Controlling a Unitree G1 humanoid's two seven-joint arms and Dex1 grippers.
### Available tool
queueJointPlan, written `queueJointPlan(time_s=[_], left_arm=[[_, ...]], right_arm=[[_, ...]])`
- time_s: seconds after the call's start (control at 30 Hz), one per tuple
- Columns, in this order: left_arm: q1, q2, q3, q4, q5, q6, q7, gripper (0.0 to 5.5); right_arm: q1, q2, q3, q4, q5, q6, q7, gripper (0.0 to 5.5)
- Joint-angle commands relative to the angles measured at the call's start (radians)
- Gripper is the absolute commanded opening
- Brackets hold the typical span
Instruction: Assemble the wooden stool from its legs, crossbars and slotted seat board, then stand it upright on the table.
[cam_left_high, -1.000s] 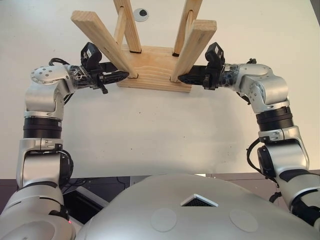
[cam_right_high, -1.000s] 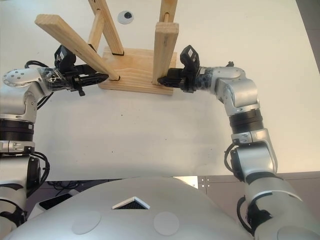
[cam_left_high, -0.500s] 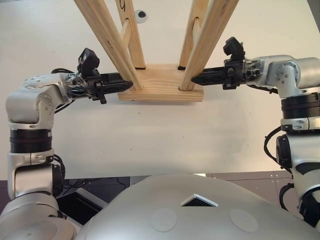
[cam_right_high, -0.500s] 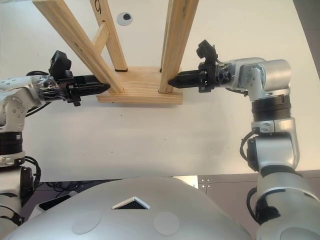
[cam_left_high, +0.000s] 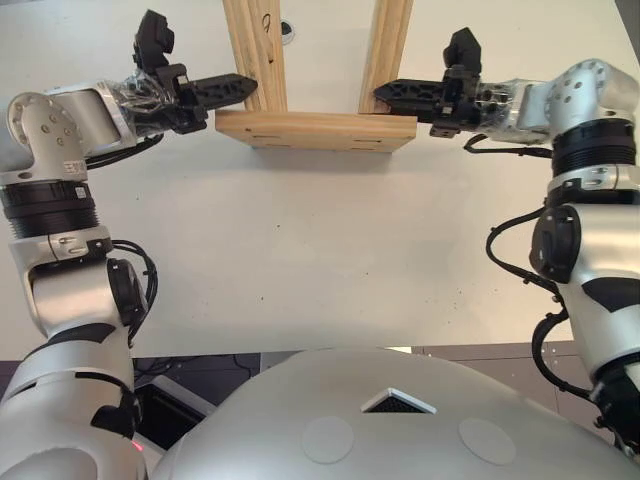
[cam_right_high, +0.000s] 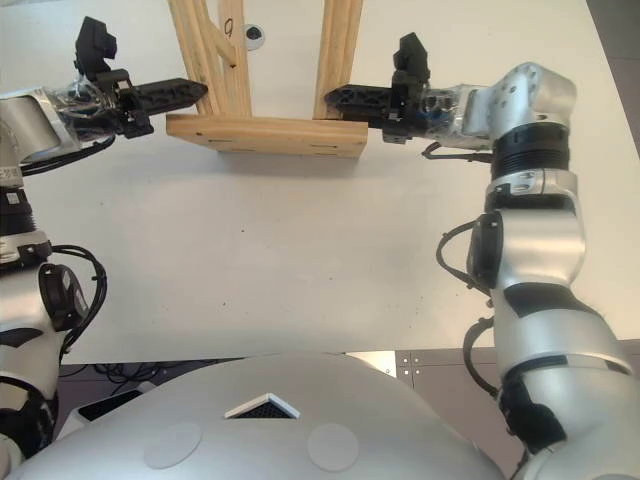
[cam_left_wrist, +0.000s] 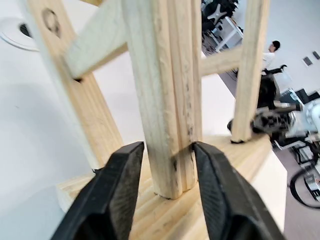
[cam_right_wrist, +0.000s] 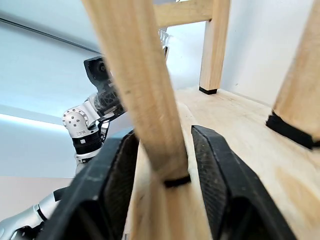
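Note:
The wooden stool hangs tipped on its side over the white table (cam_left_high: 300, 250), its legs pointing away from me. Its seat board (cam_left_high: 315, 130) is steeply tilted and seen edge-on. My left gripper (cam_left_high: 243, 86) is shut on the stool's left leg (cam_left_high: 255, 45) just beyond the board; in the left wrist view both black fingers (cam_left_wrist: 117, 187) flank that leg (cam_left_wrist: 165, 100). At the same height my right gripper (cam_left_high: 386, 92) is shut on the right leg (cam_left_high: 392, 40), and its pads (cam_right_wrist: 215, 170) squeeze that leg (cam_right_wrist: 145, 95). A crossbar (cam_left_wrist: 92, 47) joins the legs farther out.
A small round dark-and-white disc (cam_right_high: 256, 35) lies on the table behind the stool. The near table edge (cam_left_high: 300, 348) runs across in front of me, with bare white surface between it and the stool.
Both arms have risen with the stool: the seat board left the table and now hangs higher and tilted. The grippers hold the same legs.

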Motion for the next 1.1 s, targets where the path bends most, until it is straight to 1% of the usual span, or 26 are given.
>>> queueJointPlan(time_s=[0.03,0.13,0.2,0.23,0.33,0.4,0.43,0.5,0.57,0.63,0.7,0.77,0.83,0.93,1.03,1.1], left_arm=[[0.025,-0.022,0.004,0.087,0.042,0.008,0.063,2.4],[0.007,-0.013,0.03,0.121,0.041,-0.014,0.069,2.97],[-0.006,0.002,0.05,0.15,0.045,-0.024,0.079,3.13],[-0.011,0.009,0.057,0.163,0.049,-0.033,0.083,3.31],[-0.019,0.025,0.081,0.179,0.049,-0.059,0.091,3.36],[-0.026,0.025,0.116,0.186,0.035,-0.082,0.097,3.36],[-0.027,0.023,0.141,0.18,0.026,-0.108,0.1,3.36],[-0.034,0.014,0.218,0.174,-0.004,-0.171,0.111,3.36],[-0.019,0.023,0.251,0.164,-0.006,-0.244,0.086,3.36],[0.069,0.071,0.178,0.129,0.07,-0.374,-0.007,3.36],[0.147,0.123,0.089,0.114,0.157,-0.476,-0.077,3.36],[0.254,0.204,-0.011,0.031,0.249,-0.603,-0.188,3.36],[0.304,0.251,-0.062,-0.018,0.305,-0.698,-0.259,3.36],[0.299,0.231,-0.084,-0.037,0.304,-0.733,-0.297,3.36],[0.286,0.167,-0.148,-0.028,0.335,-0.791,-0.299,3.36],[0.258,0.129,-0.171,0.008,0.351,-0.817,-0.287,3.36]], right_arm=[[-0.039,0.003,-0.032,0.057,-0.021,-0.041,-0.029,2.54],[-0.054,-0.014,-0.094,0.106,-0.009,-0.077,-0.057,3.15],[-0.064,-0.031,-0.138,0.137,-0.003,-0.098,-0.085,3.36],[-0.068,-0.039,-0.155,0.149,-0.004,-0.11,-0.095,3.54],[-0.074,-0.055,-0.191,0.161,-0.013,-0.157,-0.114,4.05],[-0.056,-0.061,-0.198,0.129,-0.022,-0.215,-0.107,4.05],[-0.03,-0.059,-0.184,0.088,-0.041,-0.278,-0.098,4.05],[0.045,-0.056,-0.141,-0.008,-0.089,-0.429,-0.064,4.05],[0.137,-0.06,-0.082,-0.094,-0.149,-0.577,-0.022,4.05],[0.24,-0.068,-0.028,-0.168,-0.206,-0.717,0.014,4.05],[0.301,-0.075,0.006,-0.207,-0.245,-0.81,0.032,4.05],[0.339,-0.077,0.001,-0.249,-0.241,-0.84,0.042,4.05],[0.358,-0.077,-0.016,-0.273,-0.223,-0.843,0.051,4.05],[0.385,-0.078,0.001,-0.311,-0.219,-0.823,0.079,4.05],[0.413,-0.067,0.049,-0.372,-0.223,-0.796,0.122,4.05],[0.42,-0.066,0.067,-0.395,-0.221,-0.78,0.139,4.05]])
